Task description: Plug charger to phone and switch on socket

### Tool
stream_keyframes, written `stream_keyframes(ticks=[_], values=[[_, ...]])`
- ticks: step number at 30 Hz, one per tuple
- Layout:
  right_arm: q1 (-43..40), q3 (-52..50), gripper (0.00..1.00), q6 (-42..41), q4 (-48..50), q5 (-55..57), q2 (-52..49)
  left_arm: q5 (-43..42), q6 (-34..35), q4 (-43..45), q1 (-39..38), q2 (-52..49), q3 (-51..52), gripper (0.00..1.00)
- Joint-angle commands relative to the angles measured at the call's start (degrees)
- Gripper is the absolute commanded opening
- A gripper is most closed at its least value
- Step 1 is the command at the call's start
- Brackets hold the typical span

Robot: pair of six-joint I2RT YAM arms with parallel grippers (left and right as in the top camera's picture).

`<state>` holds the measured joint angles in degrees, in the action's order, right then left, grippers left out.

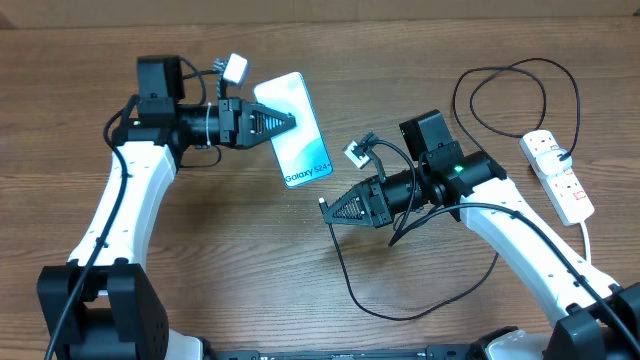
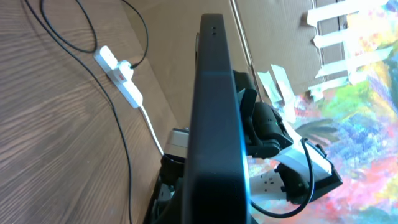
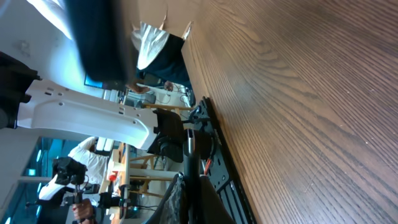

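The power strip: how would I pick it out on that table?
Seen from above, follow the wooden table to its right edge, past the right arm. There lies the power strip, a long white bar with small red switches. Unlike the thin black cable plugged into it, its own cord is thick and white.

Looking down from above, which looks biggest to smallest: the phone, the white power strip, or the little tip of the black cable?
1. phone: widest, though it may sit nearer the camera.
2. power strip: about as long as the phone, but narrower.
3. cable tip: tiny, clearly smallest.
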<state>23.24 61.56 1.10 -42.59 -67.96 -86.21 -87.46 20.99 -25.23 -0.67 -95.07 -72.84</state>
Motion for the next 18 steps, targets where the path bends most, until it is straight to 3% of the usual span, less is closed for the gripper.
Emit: stream_keyframes(ticks=[1,18], values=[[-0.1,1.2,0.04,-0.7,0.6,0.5,0.2,-2.0,-1.3,0.0,-1.1,0.6,-1.0,0.04],[-0.8,7.0,0.04,-0.9,-2.1,2.3,0.2,-1.9,-2.2,0.0,-1.3,0.6,-1.0,0.04]])
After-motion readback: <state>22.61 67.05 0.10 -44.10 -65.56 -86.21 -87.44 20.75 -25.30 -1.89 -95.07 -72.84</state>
